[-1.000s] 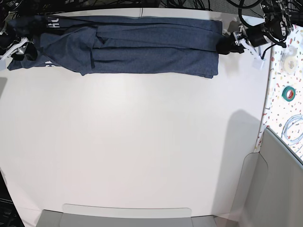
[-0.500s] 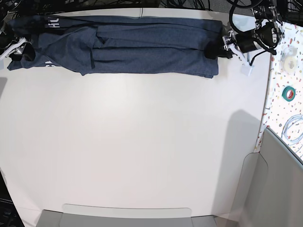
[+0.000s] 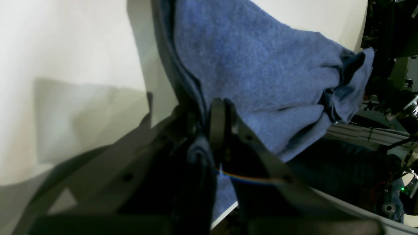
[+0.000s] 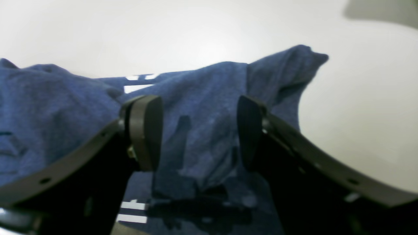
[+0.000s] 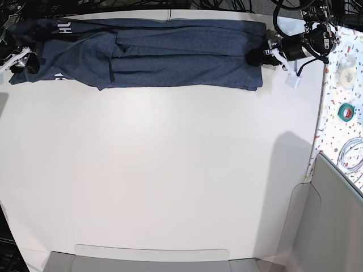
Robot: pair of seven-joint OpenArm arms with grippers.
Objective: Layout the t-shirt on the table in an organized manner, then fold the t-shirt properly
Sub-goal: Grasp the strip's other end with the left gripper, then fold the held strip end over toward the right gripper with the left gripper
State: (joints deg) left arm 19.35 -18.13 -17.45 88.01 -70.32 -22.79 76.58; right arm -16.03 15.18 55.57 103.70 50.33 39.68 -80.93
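— Where's the t-shirt (image 5: 170,54) sitting?

— I see it stretched in a long folded band along the far edge of the table (image 5: 170,170), lumpy, with overlapping folds. A bit of white lettering (image 5: 61,25) shows near the end on the base view's left. The rest of the white tabletop in front of it is bare.

— And your left claw (image 3: 212,117)?

— It's at the end of the band on the base view's right. In the left wrist view I see both fingers pressed together with a fold of the blue cloth pinched between them, so it is closed on the t-shirt. The fabric bunches upward from the pinch and drapes away toward the table edge.

— The right one?

— My right claw (image 4: 199,130) stands at the opposite end, on the base view's left. Its two dark pads (image 4: 145,130) are wide apart, with the cloth visible below and between them. I can't tell whether the pads touch the fabric. White print (image 4: 132,212) shows on the cloth under it.

— Anything else nearby?

— Off to the side there's a speckled surface (image 5: 346,90) with a green tape roll (image 5: 346,111) on it, well apart from the t-shirt.
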